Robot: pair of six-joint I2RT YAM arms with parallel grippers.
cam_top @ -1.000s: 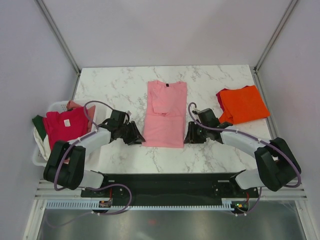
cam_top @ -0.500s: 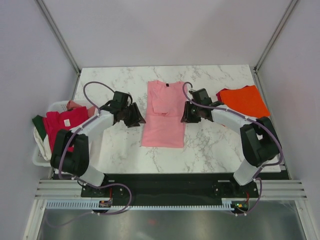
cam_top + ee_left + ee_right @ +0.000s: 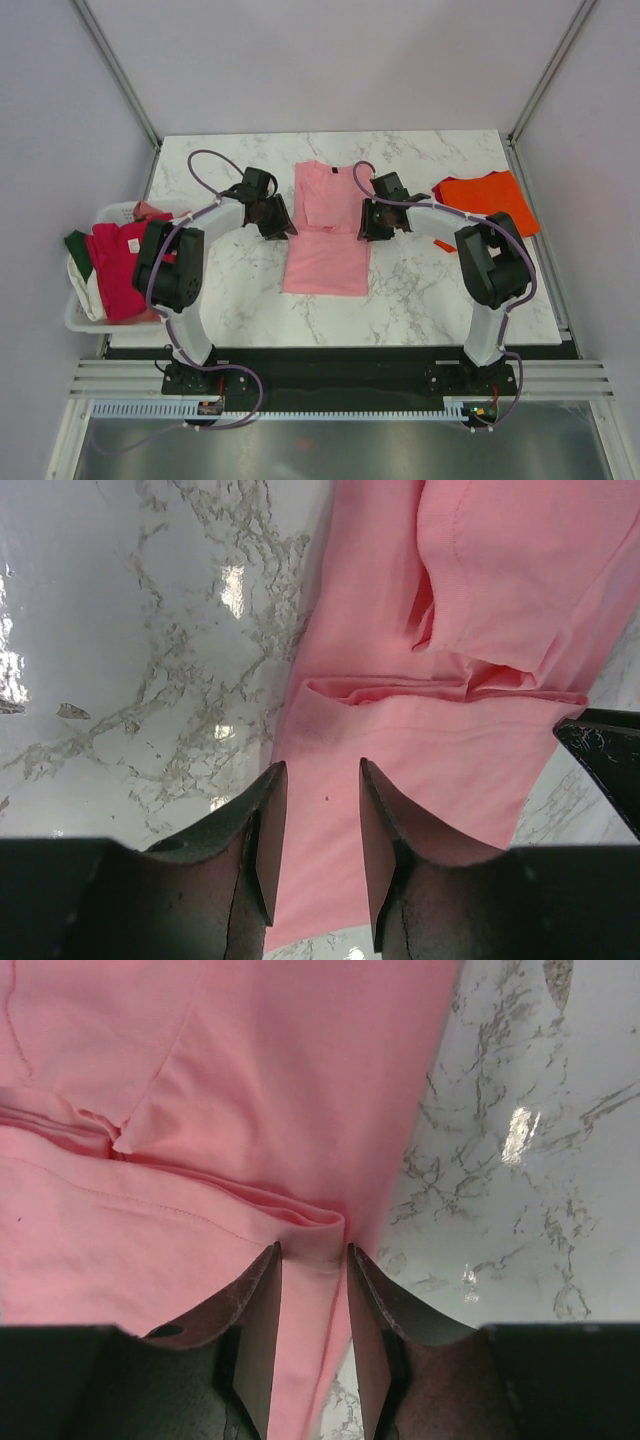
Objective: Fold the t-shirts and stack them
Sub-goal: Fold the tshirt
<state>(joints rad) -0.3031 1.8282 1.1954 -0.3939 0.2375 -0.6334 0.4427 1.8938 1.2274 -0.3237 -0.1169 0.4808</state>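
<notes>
From above, find the pink shirt (image 3: 330,255) flat on the table (image 3: 230,290), with the left gripper (image 3: 281,224) at its nine o'clock edge and the right gripper (image 3: 363,227) at three o'clock. Through the left wrist, see fingers (image 3: 265,820) narrowly parted, empty, over the cloth's edge. Through the right wrist, see an equally narrow, empty gap facing the side crease; expect limp, light cloth, so pinch both layers there.

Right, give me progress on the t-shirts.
Done: orange t-shirt lies folded at the right. In hand: pink t-shirt, sleeves folded in, left gripper and right gripper open at its side edges. Left: crimson t-shirt and others in the basket.
</notes>
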